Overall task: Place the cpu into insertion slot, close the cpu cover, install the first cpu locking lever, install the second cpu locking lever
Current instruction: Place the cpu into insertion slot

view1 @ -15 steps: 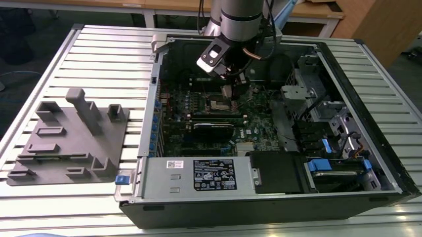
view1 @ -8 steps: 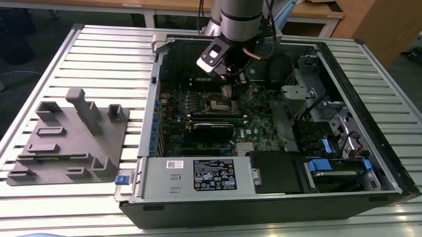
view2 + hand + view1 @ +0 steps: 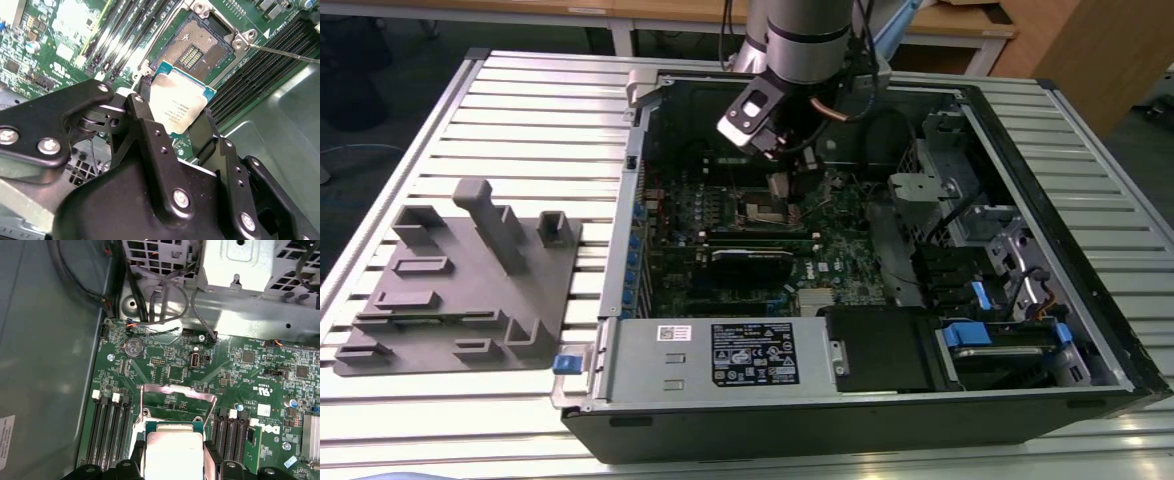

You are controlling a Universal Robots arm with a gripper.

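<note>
End effector [image 3: 175,112] clamped on cpu [image 3: 184,95] by two opposite edges, grey metal top toward camera. Cpu hung apart from slot [image 3: 202,45], not seated. Slot lay just beyond chip's far edge, below fingertips, contacts bare. Chip edges seemed about parallel to slot rim. Cover [image 3: 170,388] stood raised behind slot. Lever [image 3: 280,50] lay aside. Case [image 3: 854,430] sat open on worktop [image 3: 520,100].
</note>
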